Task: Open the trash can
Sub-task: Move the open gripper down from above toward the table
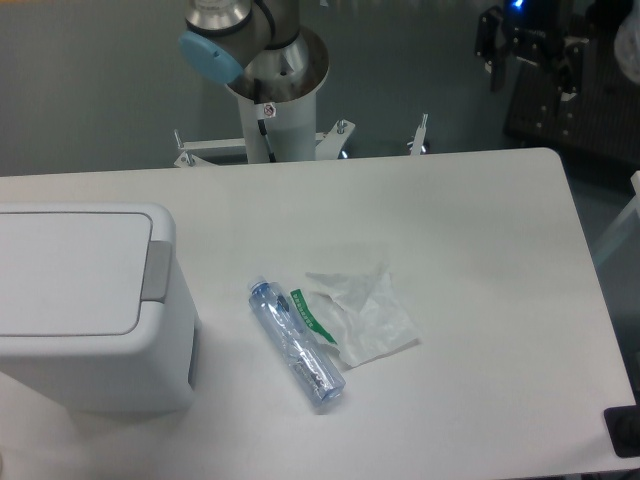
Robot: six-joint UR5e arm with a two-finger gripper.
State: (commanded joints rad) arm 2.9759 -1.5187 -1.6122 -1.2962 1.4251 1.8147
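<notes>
The trash can is a large white boxy bin at the left edge of the table. Its flat lid lies shut, and the grey push latch sits on the lid's right side. My gripper hangs dark at the top right, beyond the table's far edge and far from the bin. Its two fingers stand apart with nothing between them. The arm's base column rises behind the table's far edge at centre.
A clear plastic bottle with a blue cap lies on its side right of the bin. Beside it lies a crumpled clear wrapper with a green strip. A dark object sits at the table's front right corner.
</notes>
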